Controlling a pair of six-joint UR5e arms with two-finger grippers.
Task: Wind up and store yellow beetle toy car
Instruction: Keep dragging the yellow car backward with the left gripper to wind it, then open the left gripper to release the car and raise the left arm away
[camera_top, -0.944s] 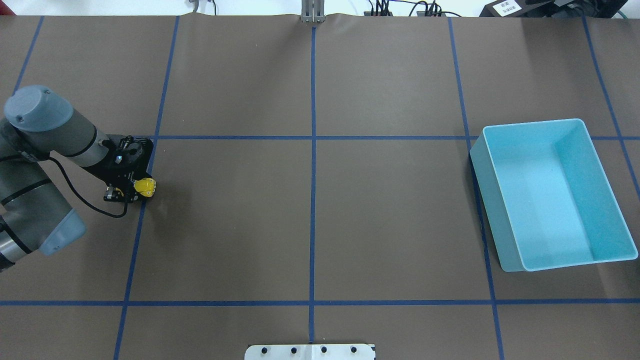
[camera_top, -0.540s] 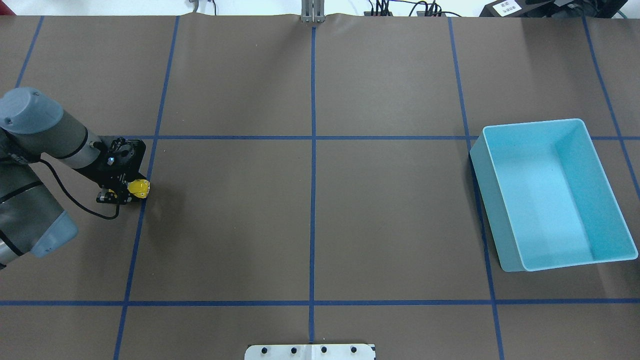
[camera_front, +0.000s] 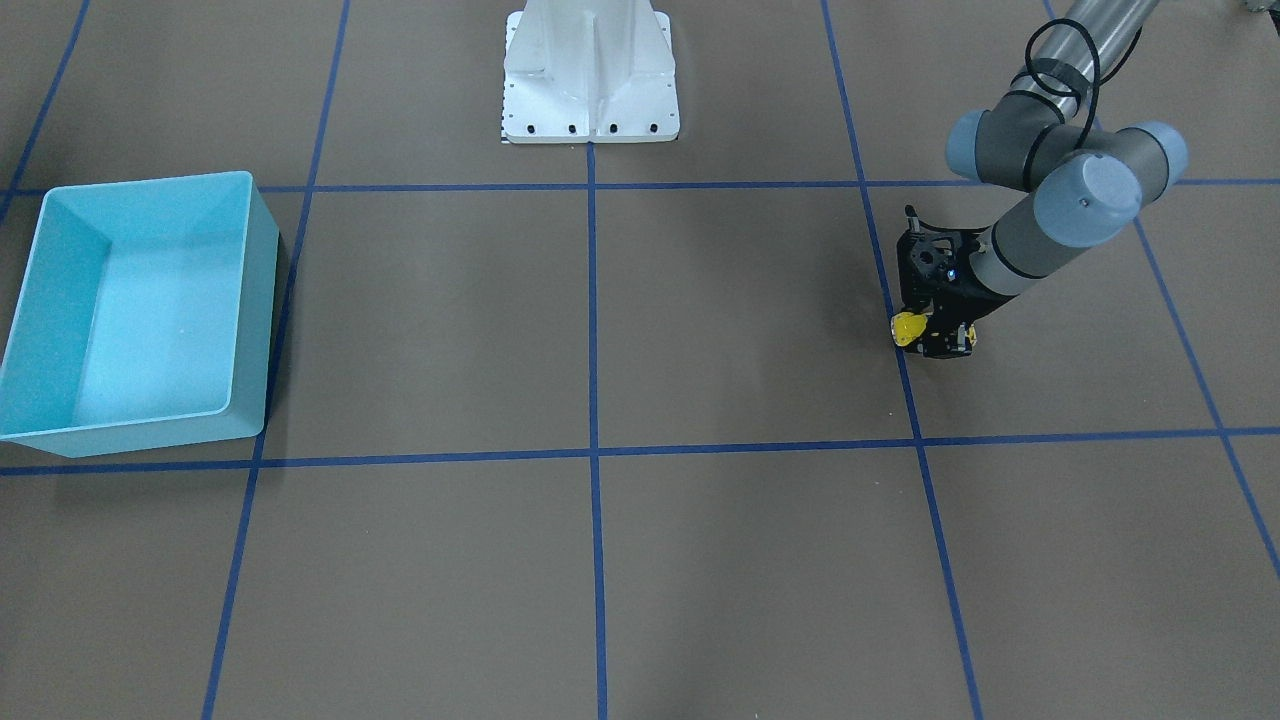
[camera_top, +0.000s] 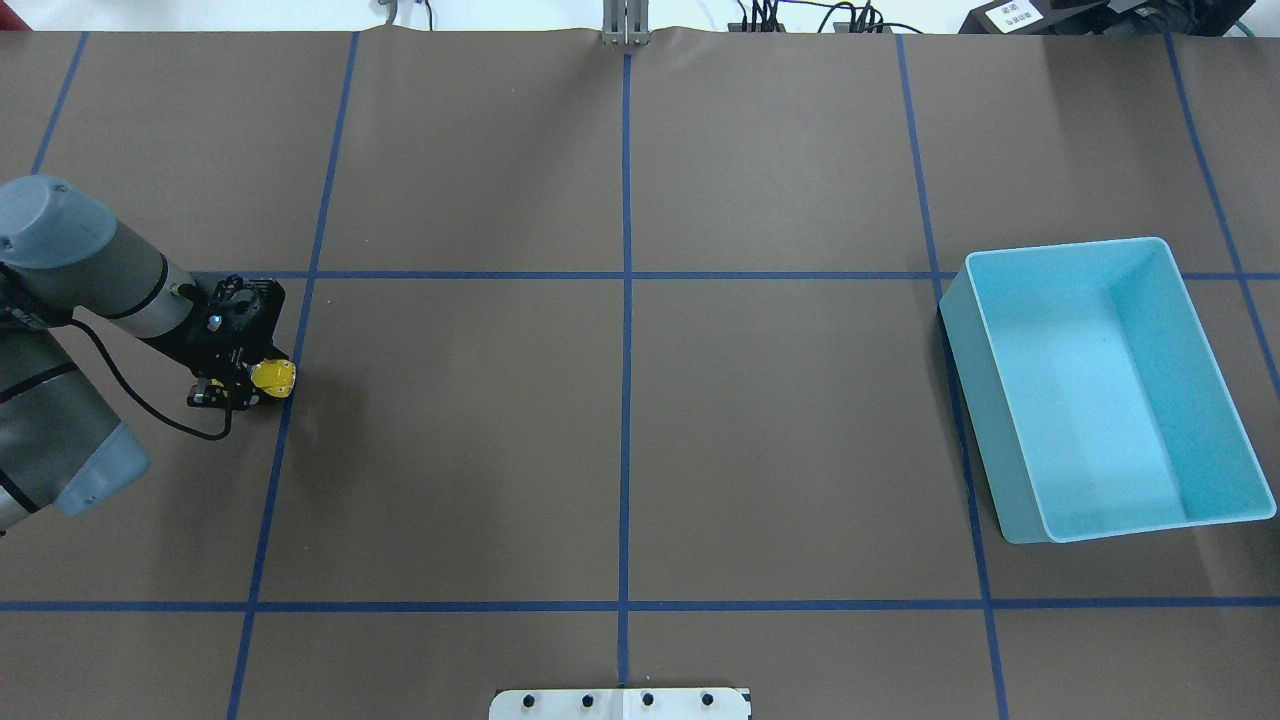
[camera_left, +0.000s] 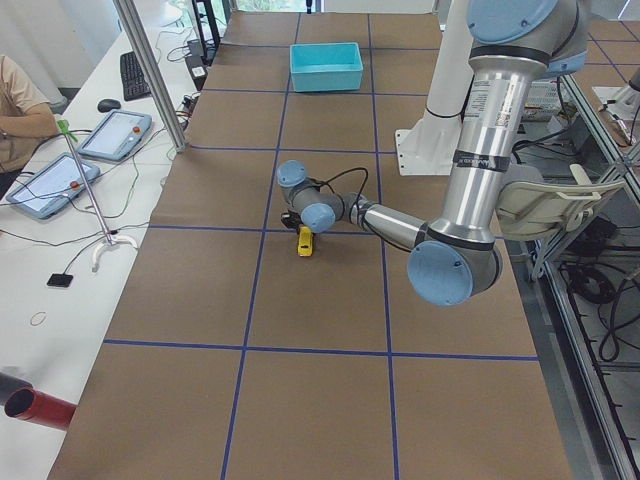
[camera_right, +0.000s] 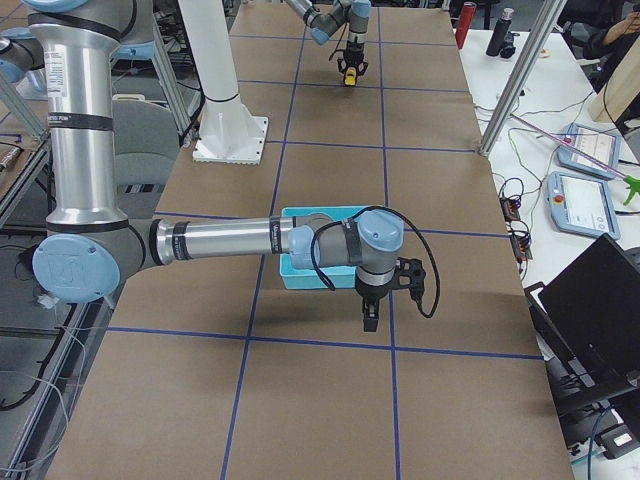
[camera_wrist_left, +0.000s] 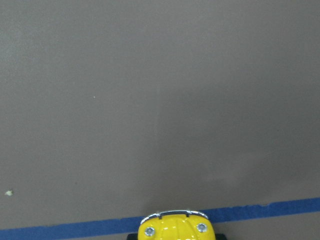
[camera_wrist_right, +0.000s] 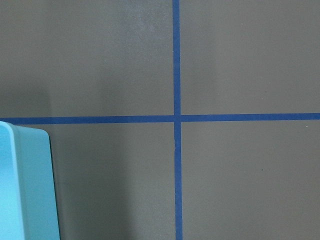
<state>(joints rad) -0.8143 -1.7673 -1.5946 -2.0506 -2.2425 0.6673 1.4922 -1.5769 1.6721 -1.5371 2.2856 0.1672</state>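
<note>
The left gripper (camera_top: 252, 384) is seen clamped on the yellow beetle toy car (camera_top: 274, 377), which is held low over the brown table (camera_top: 620, 420) on its left side, right at a blue tape line (camera_top: 300, 320). The car's rounded nose is shown jutting out from the fingers toward the table's middle. In the left wrist view, its chrome bumper and headlights are framed just over the tape. Whether the wheels touch the surface cannot be told. The left arm is reached in low from the table's left edge, with the wrist bent so that the gripper is pointed downward. The light blue bin (camera_top: 1105, 390) is set well apart, on the right side. The right gripper (camera_right: 370, 318) is pointed down just beyond the bin's right end; whether it is open or closed cannot be told.
</note>
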